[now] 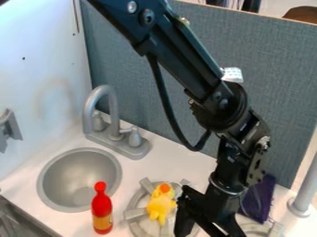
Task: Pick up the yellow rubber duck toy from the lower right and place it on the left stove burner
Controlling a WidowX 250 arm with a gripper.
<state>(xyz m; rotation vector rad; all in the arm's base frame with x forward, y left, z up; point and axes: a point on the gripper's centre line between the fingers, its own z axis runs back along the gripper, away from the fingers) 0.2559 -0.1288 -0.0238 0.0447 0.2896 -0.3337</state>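
Your yellow toy [161, 206], with its orange top end, lies on the left-hand grey burner [135, 214] of the toy stove, near the bottom of your view. Just to the right of it you have the black pincer [202, 230], hanging low over the burner's right side with its two fingers apart; you can see some of the pale surface between them. To the left of the burner, you'll find a red bottle [101, 207] with a yellow label, standing upright on the white tabletop [197, 167]. Beyond the bottle, up and to the left, is the round grey sink [79, 178], and behind its rim stands the grey tap [110, 113] with a handle at either side. Over on the right, a dark purple cloth [258, 198] sits behind a second burner [276, 228], with a grey post [305, 190] farther right. A blue-grey panel [248, 51] rises behind everything, meeting a white wall [37, 65] on the left.
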